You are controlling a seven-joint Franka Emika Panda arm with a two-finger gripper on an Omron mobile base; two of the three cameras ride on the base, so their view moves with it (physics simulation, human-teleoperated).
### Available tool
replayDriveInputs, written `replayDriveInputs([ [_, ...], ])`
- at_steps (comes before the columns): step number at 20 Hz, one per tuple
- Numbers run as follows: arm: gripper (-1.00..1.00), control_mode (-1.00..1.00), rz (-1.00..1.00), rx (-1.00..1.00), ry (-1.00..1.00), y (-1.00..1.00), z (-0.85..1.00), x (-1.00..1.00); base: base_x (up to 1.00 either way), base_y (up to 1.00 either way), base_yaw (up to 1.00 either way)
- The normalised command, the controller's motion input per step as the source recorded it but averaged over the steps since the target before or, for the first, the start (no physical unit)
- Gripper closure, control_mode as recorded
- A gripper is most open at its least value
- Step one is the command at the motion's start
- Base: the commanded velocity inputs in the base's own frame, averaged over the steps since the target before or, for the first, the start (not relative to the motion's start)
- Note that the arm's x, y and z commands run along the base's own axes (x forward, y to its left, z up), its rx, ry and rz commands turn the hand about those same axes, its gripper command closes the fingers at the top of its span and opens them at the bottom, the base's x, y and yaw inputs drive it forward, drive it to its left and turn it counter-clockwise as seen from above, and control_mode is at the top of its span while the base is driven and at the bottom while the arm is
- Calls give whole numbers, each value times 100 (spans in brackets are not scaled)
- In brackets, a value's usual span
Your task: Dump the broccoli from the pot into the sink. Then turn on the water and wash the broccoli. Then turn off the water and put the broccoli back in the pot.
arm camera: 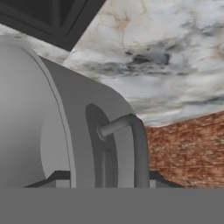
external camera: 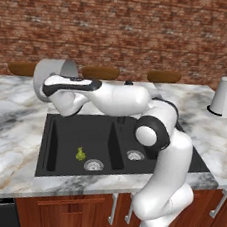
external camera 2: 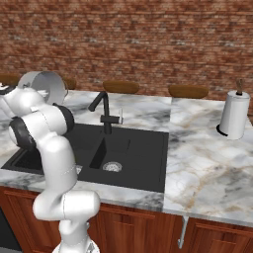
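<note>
The grey metal pot (external camera: 43,74) hangs tipped on its side in the air over the counter behind the sink's left basin, and my gripper (external camera: 49,86) is shut on its rim. In the hand view the pot's wall (arm camera: 43,131) and a loop handle (arm camera: 136,144) sit right against my gripper (arm camera: 105,181). The right base view shows the pot (external camera 2: 43,85) with its mouth turned sideways. The small yellow-green broccoli (external camera: 80,154) lies on the floor of the black sink (external camera: 73,128), in the left basin beside its silver drain (external camera: 93,165).
A black faucet (external camera 2: 102,111) stands behind the sink (external camera 2: 143,148), between the basins. A white paper towel roll (external camera: 224,96) is upright on the marble counter (external camera: 13,123) at the right. Brown wooden stools (external camera: 99,72) line the back edge against the brick wall.
</note>
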Motion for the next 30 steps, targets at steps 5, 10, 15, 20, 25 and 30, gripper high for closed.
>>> replayDriveInputs([
  [5,100,-100,2,-11,0,0,33,0,0,0,0],
  [10,100,-100,2,-11,0,0,31,0,0,0,0],
  [15,100,-100,2,-12,0,0,35,0,0,0,0],
  [20,100,-100,1,-13,0,0,29,0,0,0,0],
  [25,100,-100,0,-13,0,2,26,0,0,0,0],
  [30,100,-100,0,-13,0,3,26,-1,0,0,0],
])
